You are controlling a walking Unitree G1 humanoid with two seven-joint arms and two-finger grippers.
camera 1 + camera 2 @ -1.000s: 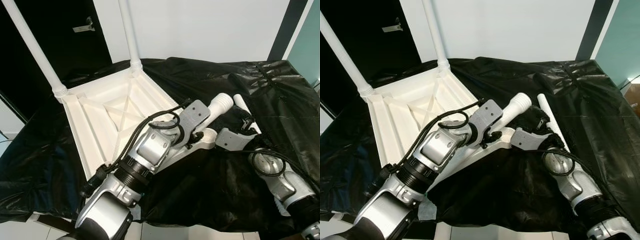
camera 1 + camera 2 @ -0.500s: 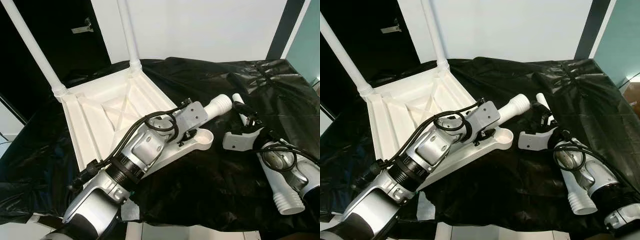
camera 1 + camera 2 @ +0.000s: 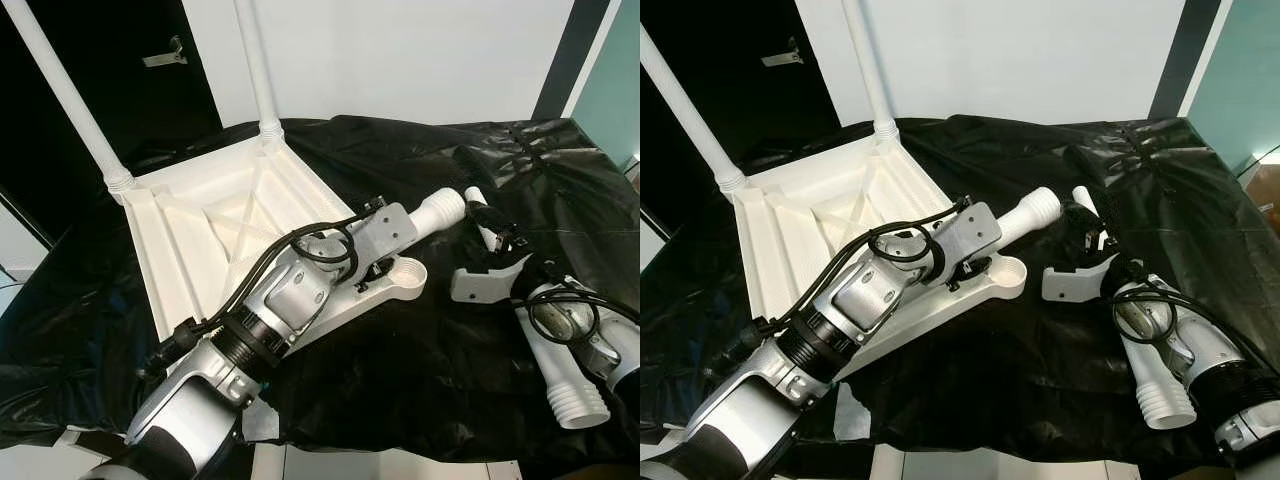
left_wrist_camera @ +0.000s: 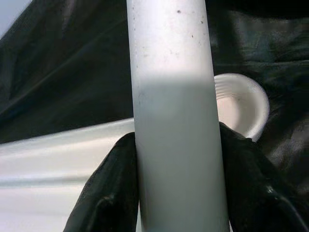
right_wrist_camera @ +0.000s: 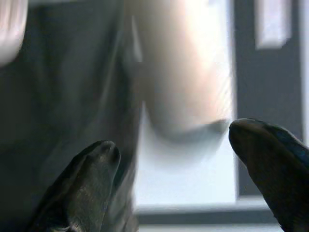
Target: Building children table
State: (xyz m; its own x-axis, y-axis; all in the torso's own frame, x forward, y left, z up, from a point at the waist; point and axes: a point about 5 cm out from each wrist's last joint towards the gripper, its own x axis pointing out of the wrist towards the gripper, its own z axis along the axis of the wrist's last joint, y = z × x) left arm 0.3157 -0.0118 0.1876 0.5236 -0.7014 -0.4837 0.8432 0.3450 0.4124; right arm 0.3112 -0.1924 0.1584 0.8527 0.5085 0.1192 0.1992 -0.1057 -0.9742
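Left wrist view is showing the left claw (image 4: 176,193) clamping a white table leg (image 4: 171,116), smooth, stiff, light plastic that is likely slipping easily; gripping mid-shaft suits it, above the tabletop's (image 3: 215,235) socket (image 3: 405,275). The right claw (image 3: 497,232) is gaping, holding nothing.

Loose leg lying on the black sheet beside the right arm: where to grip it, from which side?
Grip the loose leg on its plain round shaft, near the far end by the open right tool. It lies flat on the black sheet, so probably come from above, fingers crosswise, leaving the threaded end free.
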